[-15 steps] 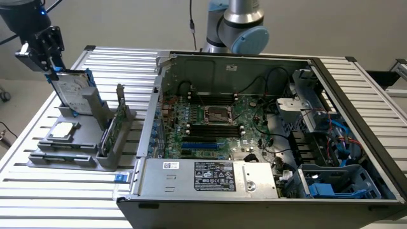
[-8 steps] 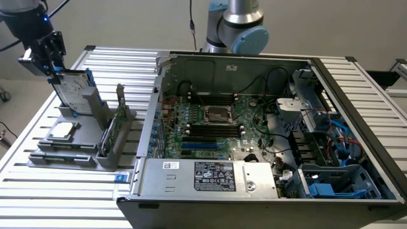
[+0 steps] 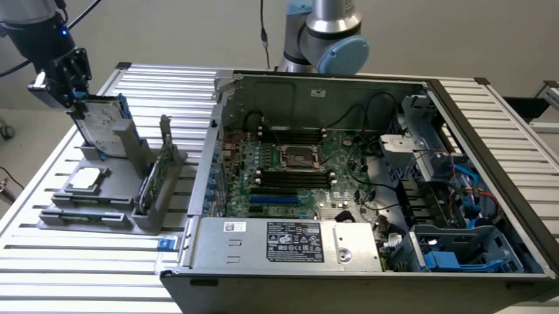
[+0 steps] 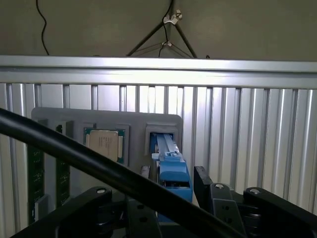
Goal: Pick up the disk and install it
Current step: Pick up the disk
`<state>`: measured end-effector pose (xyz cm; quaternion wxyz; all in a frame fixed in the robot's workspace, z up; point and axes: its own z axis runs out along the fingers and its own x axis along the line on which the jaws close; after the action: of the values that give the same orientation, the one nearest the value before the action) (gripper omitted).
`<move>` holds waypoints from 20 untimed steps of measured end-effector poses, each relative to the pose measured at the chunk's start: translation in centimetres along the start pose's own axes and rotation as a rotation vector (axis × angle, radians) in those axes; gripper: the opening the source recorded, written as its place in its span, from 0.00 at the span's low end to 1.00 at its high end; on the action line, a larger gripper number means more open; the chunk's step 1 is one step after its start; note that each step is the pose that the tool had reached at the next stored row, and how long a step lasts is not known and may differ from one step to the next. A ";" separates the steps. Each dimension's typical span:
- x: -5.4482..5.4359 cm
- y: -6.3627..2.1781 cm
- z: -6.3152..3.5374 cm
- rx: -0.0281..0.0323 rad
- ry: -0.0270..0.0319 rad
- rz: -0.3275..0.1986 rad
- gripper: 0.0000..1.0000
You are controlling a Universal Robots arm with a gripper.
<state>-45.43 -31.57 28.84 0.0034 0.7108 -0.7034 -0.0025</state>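
Observation:
The disk, silver with a white label and a blue carrier, stands upright on edge in a slot at the back of the grey holder, at the exterior view's left. My gripper hangs at the disk's top corner. In the wrist view the disk's blue carrier edge runs between the two black fingers, with a small gap on each side. The gripper is open and straddles that edge without clamping it.
The holder also carries a square silver chip and a thin green circuit card standing on edge. An open computer case fills the slatted metal table's middle and right, with a blue-trimmed drive bay at its near right corner.

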 end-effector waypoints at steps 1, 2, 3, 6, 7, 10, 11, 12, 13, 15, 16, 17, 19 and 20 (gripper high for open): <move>0.0 0.02 0.00 -0.0001 0.0001 0.000 0.48; 0.0 0.03 0.01 0.0000 0.0000 0.000 0.48; 0.0 0.03 0.01 0.0000 0.0000 0.000 0.48; 0.0 0.03 0.01 0.0000 0.0000 0.002 0.48; 0.0 0.03 0.01 0.0000 0.0000 0.002 0.48; 0.0 0.03 0.00 0.0000 -0.0001 0.004 0.48; 0.0 0.03 0.00 0.0000 -0.0003 0.004 0.48; 0.0 0.04 -0.03 0.0000 -0.0007 0.004 0.48; 0.0 0.04 -0.09 -0.0002 -0.0010 0.005 0.48; 0.0 0.03 -0.15 0.0001 -0.0017 0.006 0.48; 0.0 0.03 -0.15 0.0002 -0.0019 0.006 0.48; 0.0 0.03 -0.16 0.0002 -0.0019 0.007 0.48; 0.0 0.03 -0.17 0.0001 -0.0020 0.014 0.48; 0.0 0.03 -0.17 0.0000 -0.0020 0.020 0.48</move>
<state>-45.46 -31.56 29.01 0.0028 0.7039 -0.7103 -0.0032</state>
